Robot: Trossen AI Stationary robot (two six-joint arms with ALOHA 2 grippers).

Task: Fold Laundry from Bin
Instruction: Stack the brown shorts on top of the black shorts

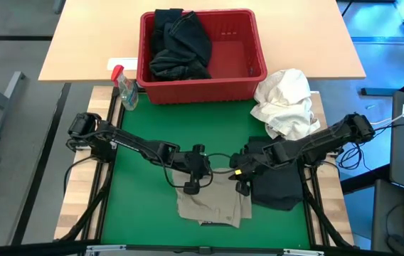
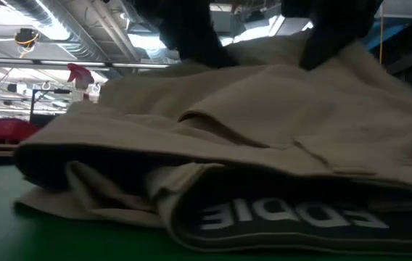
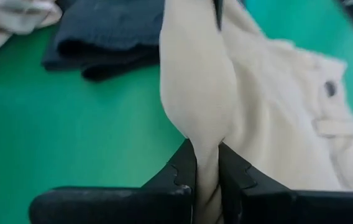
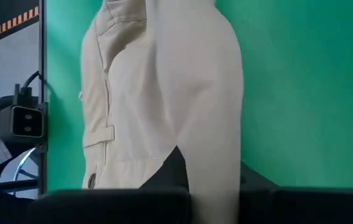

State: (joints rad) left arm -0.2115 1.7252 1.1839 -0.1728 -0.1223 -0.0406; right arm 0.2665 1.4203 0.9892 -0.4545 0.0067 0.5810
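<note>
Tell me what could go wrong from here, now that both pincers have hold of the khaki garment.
1. The left pincer pinches only a narrow ridge of the khaki garment, so the cloth may slip out when pulled.
2. The right pincer is shut on a similar fold; uneven lifting could leave the fold crooked.
3. The folded dark garment lies right beside it on the green mat, so dragging could disturb it.

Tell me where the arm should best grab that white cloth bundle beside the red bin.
Probably a raised fold on top of the white bundle, coming straight down. It lies crumpled in a loose heap with creases standing up, and the bin crowds its left side, so the top looks easiest.
</note>
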